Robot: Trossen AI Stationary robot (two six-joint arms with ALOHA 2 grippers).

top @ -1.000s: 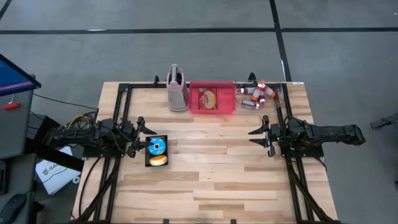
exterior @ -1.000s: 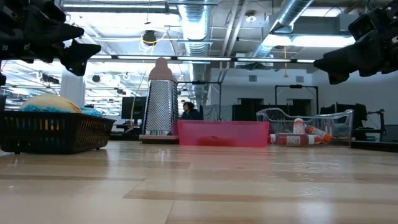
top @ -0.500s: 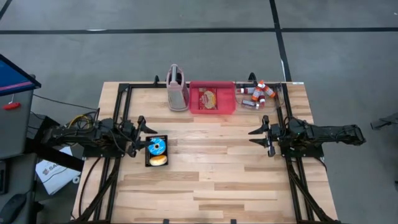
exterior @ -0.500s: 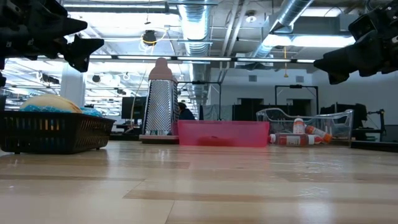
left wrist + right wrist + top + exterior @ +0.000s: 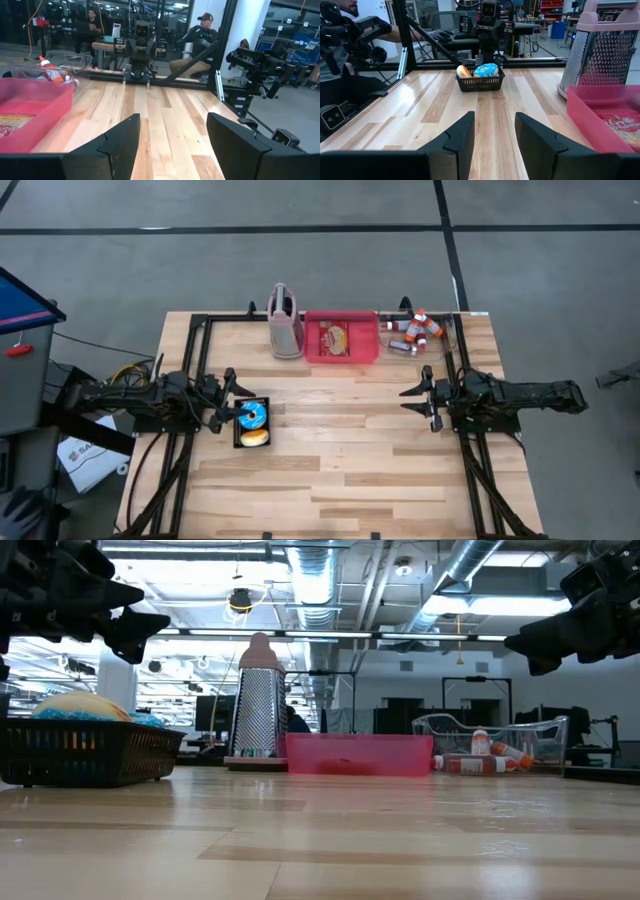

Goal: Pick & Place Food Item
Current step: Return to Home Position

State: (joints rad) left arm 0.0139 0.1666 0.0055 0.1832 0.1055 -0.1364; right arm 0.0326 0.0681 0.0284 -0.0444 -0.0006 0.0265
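Observation:
A black basket (image 5: 252, 423) sits at the table's left and holds a blue-iced donut (image 5: 253, 415) and a tan bun (image 5: 254, 437). A pink tray (image 5: 341, 360) at the far edge holds a flat food packet (image 5: 334, 337). My left gripper (image 5: 231, 397) hovers level just left of the basket. It is open and empty, as the left wrist view shows (image 5: 172, 145). My right gripper (image 5: 425, 395) hovers at the table's right, open and empty (image 5: 495, 137), pointing across the table at the basket (image 5: 480, 82).
A metal grater with a pink handle (image 5: 284, 320) stands left of the pink tray. A clear bin of small bottles (image 5: 415, 330) stands to the tray's right. Bare wood lies between the two grippers and toward the near edge. People sit beyond the table (image 5: 197, 42).

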